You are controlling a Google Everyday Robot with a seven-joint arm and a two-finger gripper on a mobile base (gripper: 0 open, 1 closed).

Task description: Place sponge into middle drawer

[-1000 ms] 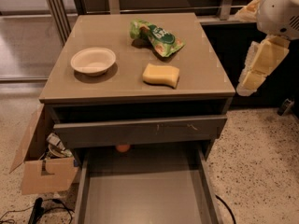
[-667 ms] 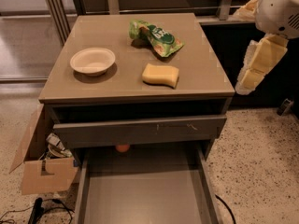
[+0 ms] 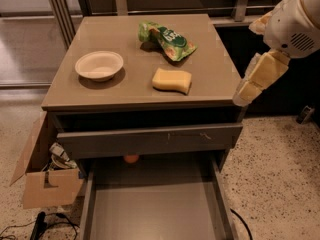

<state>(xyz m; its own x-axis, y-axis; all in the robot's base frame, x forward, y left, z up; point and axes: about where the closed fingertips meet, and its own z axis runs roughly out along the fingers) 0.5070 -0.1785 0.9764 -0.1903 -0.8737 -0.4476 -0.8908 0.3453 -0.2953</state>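
The sponge (image 3: 172, 80), a pale yellow foam block with wavy edges, lies flat on the cabinet top (image 3: 125, 91), right of centre near the front. The middle drawer (image 3: 150, 206) is pulled out below, its smooth grey floor bare. My gripper (image 3: 243, 96) hangs off the right side of the cabinet, near its front right corner, well above top height. It points down and to the left, apart from the sponge and holding nothing.
A white bowl (image 3: 99, 65) sits on the left of the top and a green snack bag (image 3: 167, 40) at the back. The scratched top drawer front (image 3: 150, 140) stands slightly out. A small orange thing (image 3: 131, 158) shows under it. A cardboard box (image 3: 47, 176) stands at the left.
My gripper has shifted a little to the left, closer to the cabinet's right edge. The sponge, bowl, bag and drawers have not moved.
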